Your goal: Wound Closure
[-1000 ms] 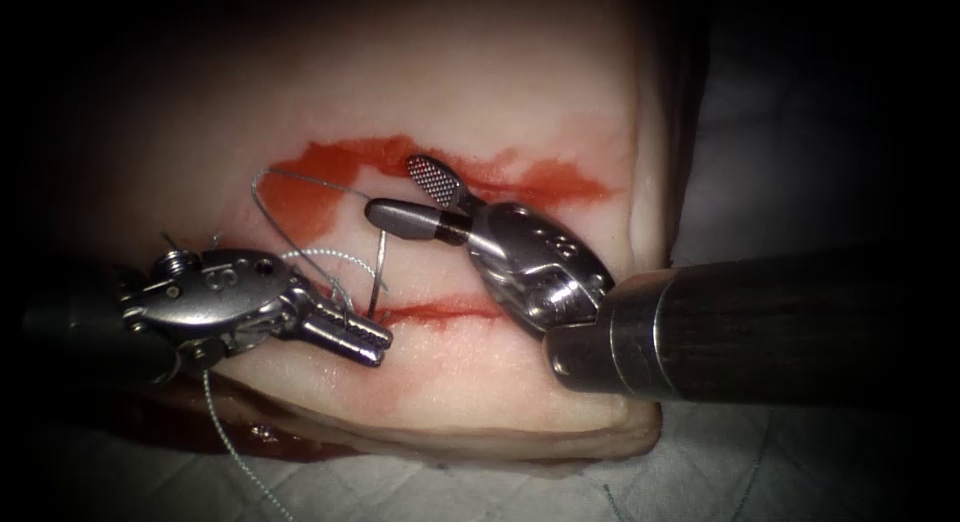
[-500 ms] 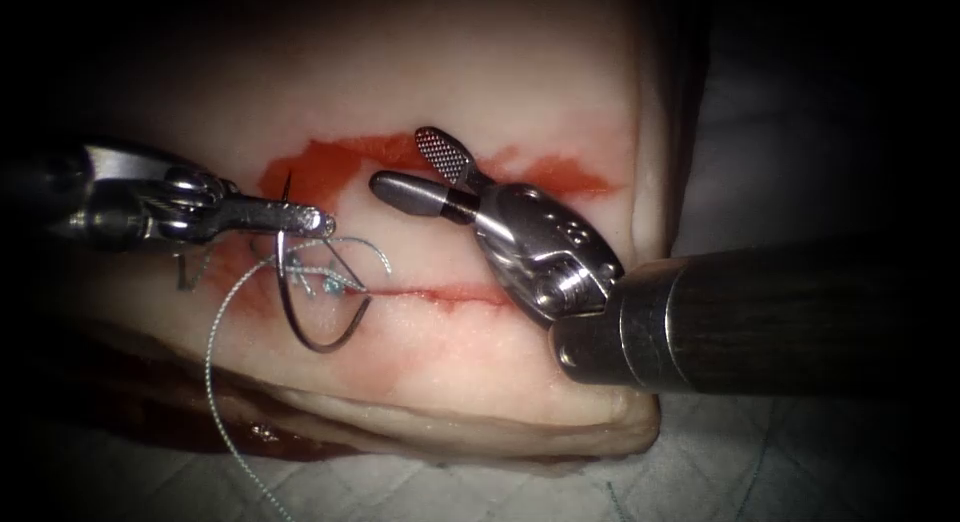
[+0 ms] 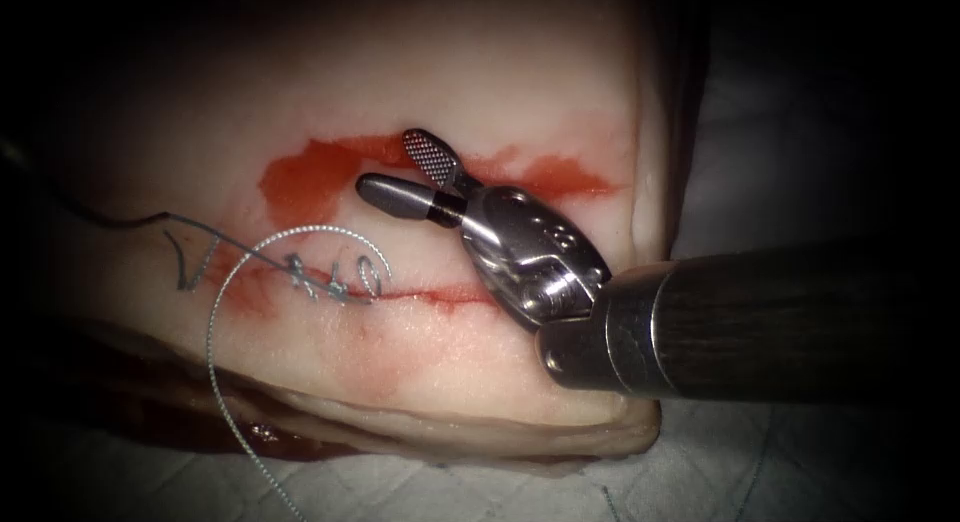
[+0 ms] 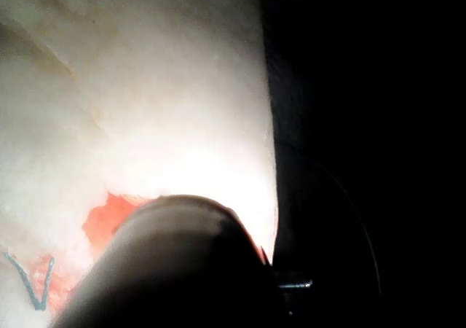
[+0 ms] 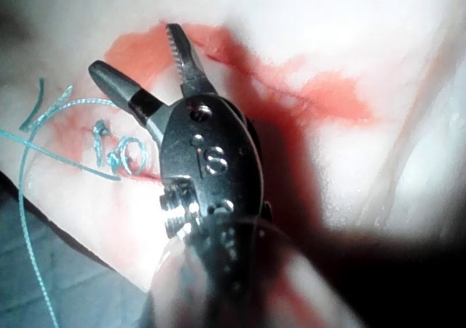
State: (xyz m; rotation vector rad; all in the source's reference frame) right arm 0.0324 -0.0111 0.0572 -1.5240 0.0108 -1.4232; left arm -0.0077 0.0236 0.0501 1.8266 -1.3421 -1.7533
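While the right tool (image 3: 405,174) hangs over the tissue (image 3: 480,82), its two jaws stand spread wide apart and grip nothing, one ribbed face turned up and the other a dark smooth finger beside it, both poised above the upper smear of red fluid (image 3: 310,177). The right wrist view gives the same tool (image 5: 138,62) from close by, jaws parted over the red patch (image 5: 328,95). The cut (image 3: 440,297) runs as a thin red line across the tissue, just below the tool's wrist. At the left end of the cut sits a small tangle of thread (image 3: 335,272), looped and knotted against the surface, and from it one strand arcs down over the front edge of the tissue while another runs off to the left into the dark. In the right wrist view the thread (image 5: 109,149) curls beside the cut. I cannot make out the needle anywhere, nor the left tool's jaws.
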